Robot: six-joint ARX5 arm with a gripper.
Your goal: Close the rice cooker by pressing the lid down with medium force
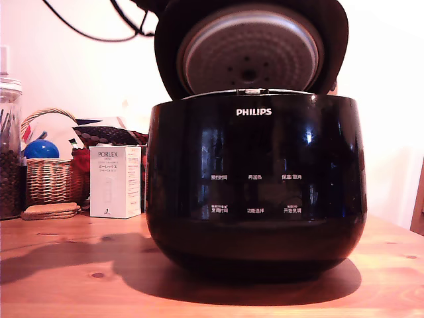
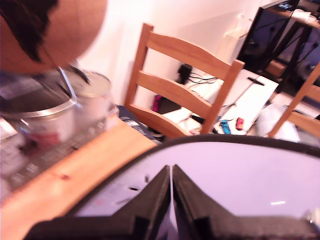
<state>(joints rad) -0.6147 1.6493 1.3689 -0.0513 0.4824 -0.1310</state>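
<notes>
Lid (image 2: 240,180) right under the pincer (image 2: 172,172), its glossy back facing the shut, empty fingers, standing open above the rice cooker (image 1: 255,185) — press goes straight ahead.

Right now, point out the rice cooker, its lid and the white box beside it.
rice cooker (image 1: 255,185), exterior view, on its glossy black front wall.
lid (image 1: 248,56), exterior view, on the dimpled metal inner face, standing open.
white box (image 1: 114,182), exterior view, on its printed front face.
</notes>
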